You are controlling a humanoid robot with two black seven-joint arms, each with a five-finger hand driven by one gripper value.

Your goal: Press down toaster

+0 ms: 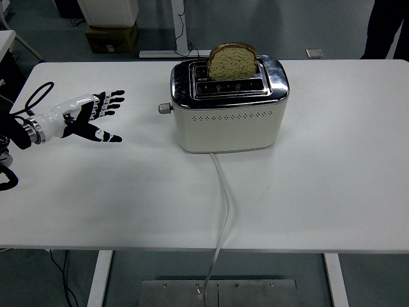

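- White and bare at its near edge, the surface (319,204) is stretching across the whole view, with a metal base plate (217,293) showing on the floor below it.
- A pale power cord (223,211) is running from the near edge of the surface up to the front of the toaster.
- The left hand (89,118) is hovering over the left part of the surface, released, its fingers (112,99) spreading apart and holding nothing; the thumb is pointing toward the toaster.
- The left hand is sitting well apart from the toaster, touching neither it nor the lever.
- The toaster (229,105), cream-bodied with a shiny chrome top, is standing upright at the middle of the surface.
- Its lever knob (165,108) is sticking out of the left end, high up near the chrome top.
- A slice of bread (232,62) is standing tall out of the far slot, while the near slot is showing only its grille.
- Beyond the surface, a cardboard box (111,37) is resting on the grey floor at the far left.
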